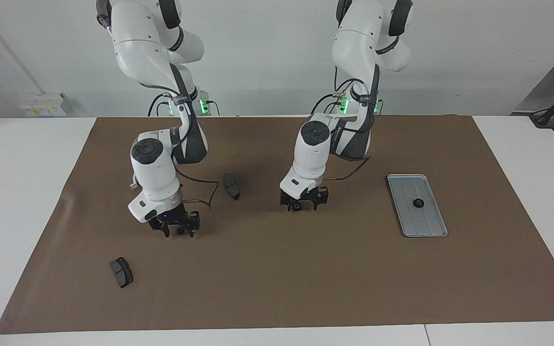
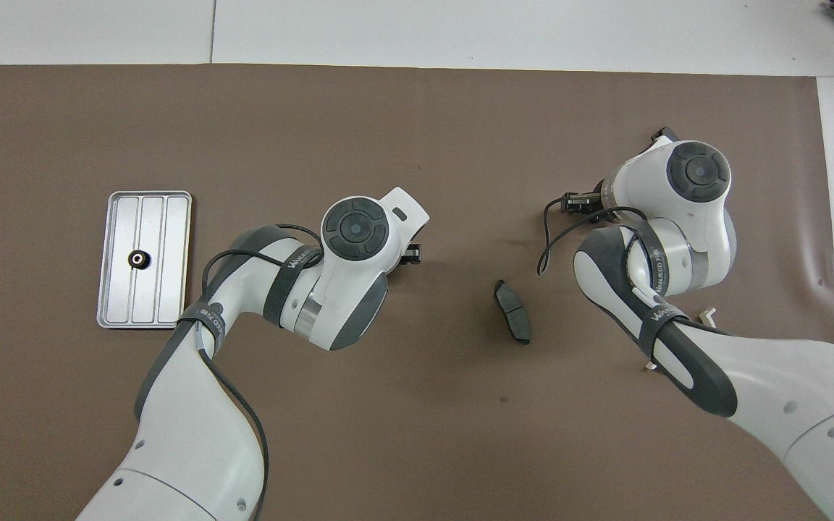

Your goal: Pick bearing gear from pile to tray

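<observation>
While both arms bend low over the brown mat (image 1: 306, 288), their wrists cover much of the work from above: only two tips of the white half-ring bracket (image 2: 709, 313) show past the right arm, and neither gear under the grippers can be seen in the overhead view. From the facing view, the left gripper (image 1: 300, 206) stands at mid-surface with its fingers apart on either side of one black gear (image 1: 296, 207); whether they touch it is hard to tell. The right gripper (image 1: 179, 232), toward the right arm's end of the surface, has its fingers apart around a second gear (image 1: 179, 231). Three gears are in sight, the third gear (image 1: 418, 203) lying in the middle of the single ridged metal tray (image 1: 431, 226) toward the left arm's end. Two dark brake pads lie loose: one pad (image 1: 231, 186) between the two grippers, nearer the robots, the other pad (image 1: 121, 272) toward the mat's corner at the right arm's end, well apart.
</observation>
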